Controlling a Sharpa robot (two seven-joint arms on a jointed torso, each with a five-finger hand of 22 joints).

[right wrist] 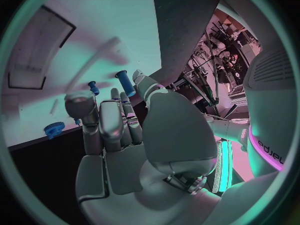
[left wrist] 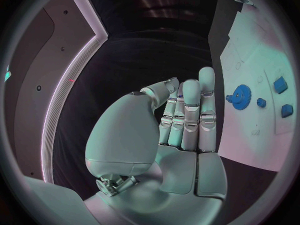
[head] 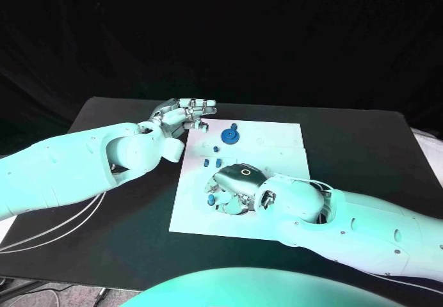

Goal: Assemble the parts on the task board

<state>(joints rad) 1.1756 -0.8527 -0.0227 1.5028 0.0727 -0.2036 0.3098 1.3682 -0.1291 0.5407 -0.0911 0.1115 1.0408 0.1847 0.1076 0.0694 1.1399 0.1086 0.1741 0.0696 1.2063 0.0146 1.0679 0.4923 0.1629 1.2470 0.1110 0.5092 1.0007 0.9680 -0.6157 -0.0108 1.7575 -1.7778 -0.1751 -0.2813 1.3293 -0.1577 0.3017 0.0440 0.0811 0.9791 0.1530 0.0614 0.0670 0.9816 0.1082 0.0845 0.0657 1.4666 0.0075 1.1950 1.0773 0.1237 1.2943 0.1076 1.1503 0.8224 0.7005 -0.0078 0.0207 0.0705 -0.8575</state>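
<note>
Fingers (left wrist: 190, 112) of the left hand (head: 180, 115) are held straight and pressed together, nothing gripped, at the far-left corner of the task board (head: 277, 137). Right hand (head: 238, 187) is held well above the board's near-left area w/ fingers curled down over blue parts (head: 210, 200); whether one is pinched can't be told. A blue gear (head: 229, 134) is seen on the board's far part, w/ small blue pieces (head: 212, 151) just nearer.

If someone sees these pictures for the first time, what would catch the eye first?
Probably the white task board in the middle of the black table, with the right hand held well above its near part and small blue parts. Next, the blue gear standing out at the board's far end, and the left hand raised beside the board's far left corner, holding nothing.
</note>
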